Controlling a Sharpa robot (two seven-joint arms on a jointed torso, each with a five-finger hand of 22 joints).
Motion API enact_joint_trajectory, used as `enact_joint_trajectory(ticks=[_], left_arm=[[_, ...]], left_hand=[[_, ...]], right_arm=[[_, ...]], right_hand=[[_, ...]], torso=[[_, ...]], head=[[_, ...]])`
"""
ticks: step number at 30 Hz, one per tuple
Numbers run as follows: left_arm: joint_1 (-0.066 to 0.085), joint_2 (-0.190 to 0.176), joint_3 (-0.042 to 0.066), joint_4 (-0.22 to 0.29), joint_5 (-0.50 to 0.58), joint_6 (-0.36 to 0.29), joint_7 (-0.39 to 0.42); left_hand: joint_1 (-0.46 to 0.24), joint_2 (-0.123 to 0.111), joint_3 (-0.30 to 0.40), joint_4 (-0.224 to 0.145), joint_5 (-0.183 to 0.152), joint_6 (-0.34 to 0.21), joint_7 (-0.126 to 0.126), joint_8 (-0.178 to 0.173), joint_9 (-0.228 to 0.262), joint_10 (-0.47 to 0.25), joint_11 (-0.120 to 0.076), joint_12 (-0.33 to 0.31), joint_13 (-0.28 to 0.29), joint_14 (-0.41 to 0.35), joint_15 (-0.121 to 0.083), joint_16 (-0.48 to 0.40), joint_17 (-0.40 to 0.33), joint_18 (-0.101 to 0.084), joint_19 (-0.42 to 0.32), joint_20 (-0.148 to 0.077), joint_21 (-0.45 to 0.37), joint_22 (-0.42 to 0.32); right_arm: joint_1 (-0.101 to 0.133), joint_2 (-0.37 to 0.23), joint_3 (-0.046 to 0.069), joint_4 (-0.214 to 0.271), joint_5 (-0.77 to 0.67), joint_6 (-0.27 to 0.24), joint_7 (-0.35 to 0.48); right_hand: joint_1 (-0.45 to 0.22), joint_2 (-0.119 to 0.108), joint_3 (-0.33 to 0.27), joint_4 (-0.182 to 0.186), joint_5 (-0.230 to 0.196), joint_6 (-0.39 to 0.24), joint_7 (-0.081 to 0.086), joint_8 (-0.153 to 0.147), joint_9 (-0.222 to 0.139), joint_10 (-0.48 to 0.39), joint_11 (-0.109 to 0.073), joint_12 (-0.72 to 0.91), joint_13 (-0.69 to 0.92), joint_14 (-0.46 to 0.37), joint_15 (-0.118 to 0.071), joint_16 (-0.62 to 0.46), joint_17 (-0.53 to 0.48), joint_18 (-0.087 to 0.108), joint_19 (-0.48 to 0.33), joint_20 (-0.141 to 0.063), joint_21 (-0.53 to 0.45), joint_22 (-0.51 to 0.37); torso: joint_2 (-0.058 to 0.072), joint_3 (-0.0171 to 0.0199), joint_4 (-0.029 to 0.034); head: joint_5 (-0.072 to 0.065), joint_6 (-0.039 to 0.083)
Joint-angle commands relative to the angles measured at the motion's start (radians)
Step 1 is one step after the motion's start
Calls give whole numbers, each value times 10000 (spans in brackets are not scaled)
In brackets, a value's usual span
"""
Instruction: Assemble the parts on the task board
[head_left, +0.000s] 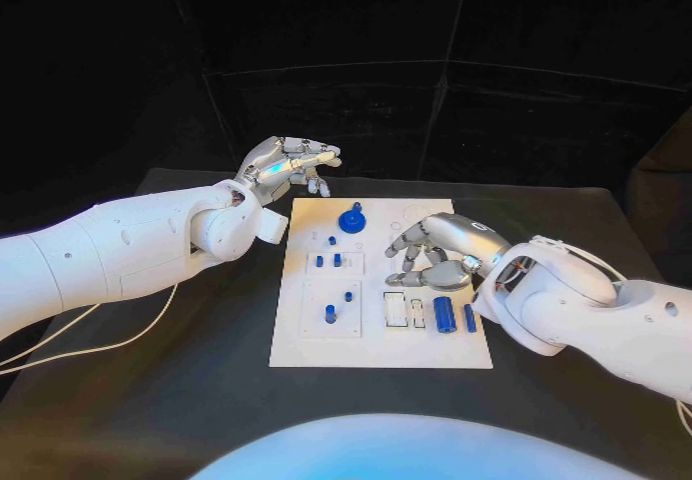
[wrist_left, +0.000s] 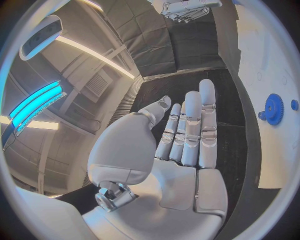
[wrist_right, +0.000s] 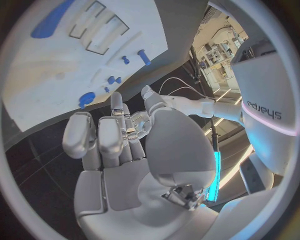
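Blue cylinder (head_left: 444, 314) lies on the white task board (head_left: 310, 350) near its right edge, long axis running toward the robot, just beneath and beside the right hand (head_left: 437, 250), which hovers with fingers loosely curled, holding nothing. The left hand (head_left: 289, 163), also empty, fingers apart, sits beyond the board's far left corner, so I judge the right arm nearer.

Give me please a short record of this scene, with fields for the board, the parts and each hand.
board: white task board in the middle of the black table
parts: blue gear at far end; large blue cylinder near right edge; small blue pieces between
left hand: beyond the board's far left corner, holds nothing
right hand: over the board's right side, fingers curled, empty
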Motion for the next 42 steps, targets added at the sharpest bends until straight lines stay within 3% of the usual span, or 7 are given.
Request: enact_joint_trajectory(ticks=[1, 5, 7, 10, 16, 27, 42], left_arm=[[18, -1, 8, 0, 43, 90, 47], [17, -6, 7, 24, 43, 90, 54], [17, -6, 6, 43, 43, 97, 58], [17, -21, 5, 69, 43, 102, 63], [17, -66, 4, 103, 43, 100, 66], [16, -138, 4, 147, 43, 110, 73], [14, -159, 3, 134, 43, 134, 72]], left_hand=[[68, 3, -35, -42, -25, -21, 34, -42, 2, -82, 9, 64, -14, -86, -12, 33, -29, 136, 99, -4, -52, -27], [68, 3, -35, -42, -25, -21, 34, -42, 2, -82, 9, 64, -14, -86, -12, 33, -29, 136, 99, -4, -52, -27], [68, 4, -36, -42, -25, -21, 34, -42, 2, -82, 9, 64, -14, -86, -12, 33, -29, 136, 99, -4, -52, -28], [67, 5, -38, -43, -25, -20, 34, -41, 2, -82, 9, 66, -14, -87, -12, 34, -31, 136, 100, -4, -54, -30], [67, 17, -41, -41, -25, -11, 32, -36, 5, -79, 8, 72, -12, -88, -11, 36, -37, 135, 102, -3, -58, -34], [67, 17, -41, -41, -25, -11, 32, -36, 5, -79, 8, 72, -12, -88, -11, 36, -37, 135, 102, -3, -58, -34], [67, 17, -41, -41, -25, -11, 32, -36, 5, -79, 8, 72, -12, -88, -11, 36, -37, 135, 102, -3, -58, -34]], right_arm=[[59, -526, -4, 275, 1656, -80, -1029], [87, -1081, -8, 411, 1692, 604, -1733], [90, -1304, -13, 426, 1530, 849, -2061], [70, -1502, -19, 433, 1016, 1046, -2488], [-120, -1629, -30, 495, -67, 1298, -3295], [-584, -1310, -43, 351, -943, 1699, -4025], [-758, -866, -48, 109, -1235, 2065, -4295]], right_hand=[[-158, -1, -430, 215, 187, 277, -177, 193, 45, 751, -220, 826, 617, 300, -208, 291, 390, -239, 273, -172, 289, 387], [-500, 126, -1057, 793, 482, 500, -338, 482, 114, 911, -385, 2035, 1766, 410, -342, 791, 1121, -374, 633, -323, 708, 977], [-34, 378, -1643, 1223, 650, 321, -343, 762, 189, 231, -449, 4393, 4606, 408, -476, 1145, 1598, -462, 773, -358, 940, 1302], [-93, 394, -2137, 1637, 536, 530, -438, 1150, 361, 654, -466, 6355, 6930, 459, -393, 1388, 2011, -500, 935, -386, 1125, 1586], [-281, 351, -2676, 2358, 535, 562, -524, 1561, 630, 1064, -517, 7967, 8939, 524, -440, 1670, 2508, -582, 1150, -414, 1347, 1930], [-507, 370, -2903, 2427, 531, 424, -533, 1787, 820, 1135, -518, 8441, 9633, 540, -441, 1780, 2704, -608, 1215, -416, 1422, 2049], [-613, 494, -2939, 2423, 736, 412, -556, 1965, 959, 1193, -535, 8668, 9987, 552, -447, 1842, 2818, -615, 1228, -417, 1443, 2085]], torso=[[-50, 3, -121], [-53, -12, -184], [-57, -14, -191], [-59, 0, -193], [-47, -12, -168], [-39, -1, -161], [-39, 0, -164]], head=[[-155, 62], [-340, 120], [-450, 137], [-538, 147], [-662, 148], [-671, 101], [-652, 67]])
